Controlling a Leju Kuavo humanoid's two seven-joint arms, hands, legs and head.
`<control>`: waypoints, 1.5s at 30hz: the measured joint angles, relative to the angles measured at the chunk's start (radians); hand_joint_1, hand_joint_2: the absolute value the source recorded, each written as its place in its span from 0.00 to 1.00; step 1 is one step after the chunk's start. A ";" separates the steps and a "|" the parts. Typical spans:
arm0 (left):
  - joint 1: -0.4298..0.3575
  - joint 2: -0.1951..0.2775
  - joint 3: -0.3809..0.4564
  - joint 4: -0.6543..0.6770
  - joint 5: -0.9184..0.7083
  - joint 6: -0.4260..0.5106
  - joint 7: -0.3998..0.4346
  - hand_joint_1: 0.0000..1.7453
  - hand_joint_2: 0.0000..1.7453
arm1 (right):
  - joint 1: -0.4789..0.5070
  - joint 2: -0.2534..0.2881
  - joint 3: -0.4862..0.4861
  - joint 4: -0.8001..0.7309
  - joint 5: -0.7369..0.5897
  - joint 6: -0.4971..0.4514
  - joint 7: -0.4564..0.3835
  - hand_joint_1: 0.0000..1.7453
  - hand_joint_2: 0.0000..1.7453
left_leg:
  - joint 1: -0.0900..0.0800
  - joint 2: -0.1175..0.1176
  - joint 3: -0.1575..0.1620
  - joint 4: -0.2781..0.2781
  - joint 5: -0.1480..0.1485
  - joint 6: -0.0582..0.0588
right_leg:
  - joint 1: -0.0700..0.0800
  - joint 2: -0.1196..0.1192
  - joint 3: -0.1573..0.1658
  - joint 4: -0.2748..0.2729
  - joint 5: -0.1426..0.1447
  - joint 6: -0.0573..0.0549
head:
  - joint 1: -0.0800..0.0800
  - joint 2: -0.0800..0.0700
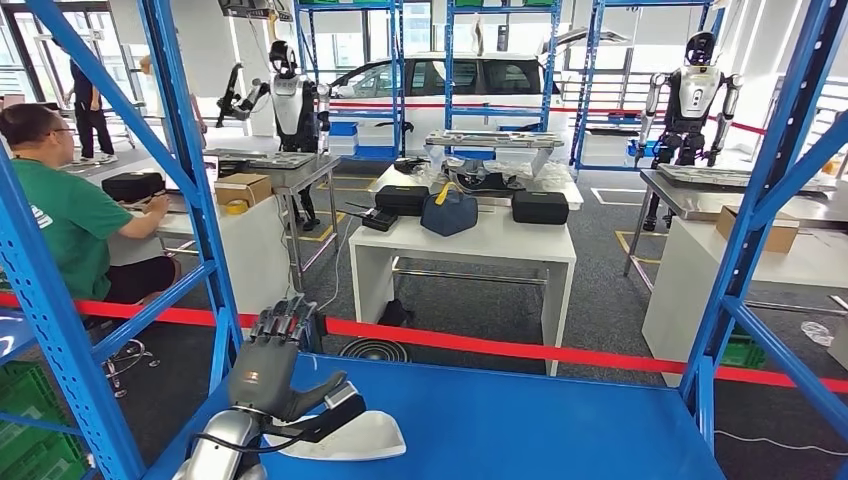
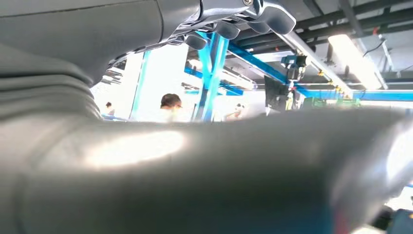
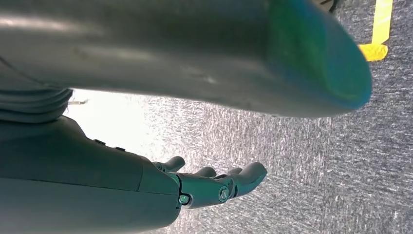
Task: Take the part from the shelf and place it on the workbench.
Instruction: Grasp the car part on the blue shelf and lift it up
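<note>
1. Head view: the left hand (image 1: 272, 372) is raised over the blue shelf (image 1: 520, 420), back of the hand toward the camera, fingers pointing up and apart, thumb out to the side. Just below it lies the white part (image 1: 350, 438), flat on the shelf board near its front edge. The thumb and a dark piece at the wrist overlap the part's far rim, but I cannot tell whether they touch it. The fingers are not wrapped around it, so I judge the part is not yet gripped and the hand is lined up to come down on it.

2. Head view, further off: beyond a red barrier tape (image 1: 500, 347) stands a white tabletop (image 1: 480, 240) with dark cases and a blue bag (image 1: 449, 212) on it. A person in a green shirt (image 1: 60, 215) sits at a desk beside the blue shelf post (image 1: 195, 180).

3. Left wrist view: the thick grey thumb fills the foreground, with dark fingertips (image 2: 229, 30) held straight and nothing between them, which fits a spread, empty hand. The part is hidden here.

4. Right wrist view: the right hand (image 3: 214, 187) hangs over grey carpet (image 3: 316, 170), fingers loosely extended and holding nothing. It seems parked at the robot's side, leaving the reach to the left arm.
</note>
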 joint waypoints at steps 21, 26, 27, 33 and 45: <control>0.045 -0.096 -0.040 0.052 -0.043 -0.081 -0.061 0.00 1.00 | 0.000 0.009 -0.016 0.000 0.017 0.008 0.002 0.00 0.00 | 0.001 0.001 0.001 -0.002 0.000 0.000 | 0.001 0.000 -0.001 0.000 -0.001 0.001 | 0.000 0.000; 0.056 -0.101 -0.051 0.062 -0.041 -0.095 -0.063 0.00 1.00 | 0.000 0.011 -0.021 0.000 0.021 0.009 0.002 0.00 0.00 | 0.001 0.001 0.001 -0.002 0.000 0.000 | 0.002 0.000 -0.001 0.000 -0.001 0.001 | 0.000 0.000; 0.057 -0.101 -0.052 0.063 -0.041 -0.097 -0.063 0.00 1.00 | 0.000 0.011 -0.022 0.000 0.021 0.009 0.002 0.00 0.00 | 0.001 0.001 0.001 -0.002 0.000 0.000 | 0.002 0.000 -0.001 0.000 -0.001 0.001 | 0.000 0.000; 0.073 -0.101 -0.078 0.071 -0.047 -0.151 -0.063 0.00 1.00 | 0.000 0.013 -0.025 0.000 0.024 0.009 0.003 0.00 0.00 | 0.001 0.001 0.001 -0.002 0.000 0.000 | 0.002 0.000 -0.001 0.000 -0.001 0.001 | 0.000 0.000; 0.119 -0.101 -0.111 0.094 -0.042 -0.180 -0.031 0.00 1.00 | 0.001 0.019 -0.025 0.000 0.034 0.009 0.010 0.00 0.00 | 0.001 0.001 0.001 -0.002 0.000 0.000 | 0.002 0.000 -0.001 0.000 -0.002 0.001 | 0.000 0.000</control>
